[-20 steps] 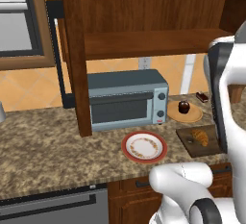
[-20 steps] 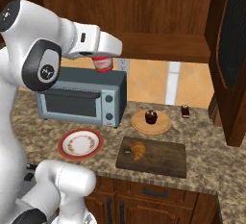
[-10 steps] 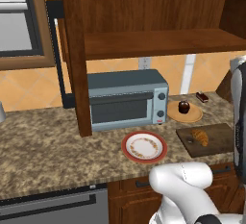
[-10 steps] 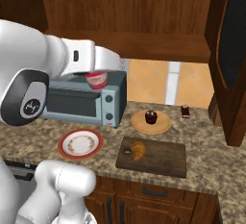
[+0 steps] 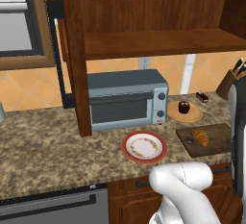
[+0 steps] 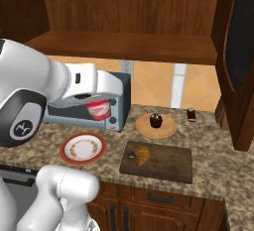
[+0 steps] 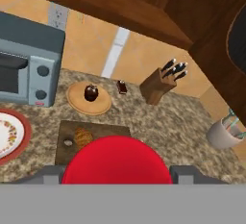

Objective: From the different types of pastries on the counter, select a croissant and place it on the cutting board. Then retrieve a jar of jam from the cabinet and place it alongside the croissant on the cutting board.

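Observation:
My gripper (image 6: 98, 102) is shut on the jar of jam (image 6: 98, 111), held in the air in front of the toaster oven, left of the cutting board (image 6: 166, 163). In the hand view the jar's red lid (image 7: 116, 160) sits between the fingertips (image 7: 48, 174). The croissant (image 6: 143, 154) lies on the left end of the dark cutting board, also seen as croissant (image 5: 200, 137) and croissant (image 7: 82, 136). A dark cupcake (image 6: 156, 120) stands on a round tan plate (image 6: 167, 131). A small cake slice (image 6: 191, 114) lies on the granite counter (image 6: 208, 141) behind.
A grey toaster oven (image 5: 126, 98) stands under the open cabinet shelf (image 6: 124, 46). A red-rimmed plate (image 6: 83, 148) lies left of the board. A knife block (image 7: 156, 86) and a white cup of utensils (image 7: 223, 131) stand to the right. A cabinet door (image 6: 240, 51) hangs open at right.
The arm has carried the jar down from just under the cabinet shelf to the level of the toaster oven's front. In the left base view the arm has swung toward the right edge.

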{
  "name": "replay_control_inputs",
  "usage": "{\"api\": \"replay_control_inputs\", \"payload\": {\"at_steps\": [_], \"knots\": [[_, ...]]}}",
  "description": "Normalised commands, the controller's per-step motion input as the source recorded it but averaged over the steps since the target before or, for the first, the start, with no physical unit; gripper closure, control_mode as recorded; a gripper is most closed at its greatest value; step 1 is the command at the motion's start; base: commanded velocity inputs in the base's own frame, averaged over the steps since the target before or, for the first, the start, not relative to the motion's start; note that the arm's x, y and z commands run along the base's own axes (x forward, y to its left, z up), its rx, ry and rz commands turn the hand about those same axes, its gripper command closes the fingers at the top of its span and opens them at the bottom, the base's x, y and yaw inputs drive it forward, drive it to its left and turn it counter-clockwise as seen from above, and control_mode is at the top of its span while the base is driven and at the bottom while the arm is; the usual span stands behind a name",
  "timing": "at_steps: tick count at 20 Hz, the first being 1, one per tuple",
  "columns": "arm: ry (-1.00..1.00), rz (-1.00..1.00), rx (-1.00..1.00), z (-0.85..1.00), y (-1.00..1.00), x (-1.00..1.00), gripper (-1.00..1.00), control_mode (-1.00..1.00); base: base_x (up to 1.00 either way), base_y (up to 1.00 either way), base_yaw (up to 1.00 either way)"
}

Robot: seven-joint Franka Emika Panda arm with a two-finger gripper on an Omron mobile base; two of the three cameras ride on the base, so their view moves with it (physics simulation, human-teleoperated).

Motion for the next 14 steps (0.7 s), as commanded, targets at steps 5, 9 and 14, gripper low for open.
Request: {"api": "replay_control_inputs", "payload": {"at_steps": [5,9,14], "knots": [[0.24,0.00,0.00,-0.55,-0.07,-0.01,1.00,-1.00,0.00,0.00,0.00],[0.04,0.10,0.00,-0.76,-0.40,0.00,1.00,-1.00,0.00,0.00,0.00],[0.00,0.11,-0.04,-0.59,-0.33,0.00,1.00,-1.00,0.00,0.00,0.00]]}}
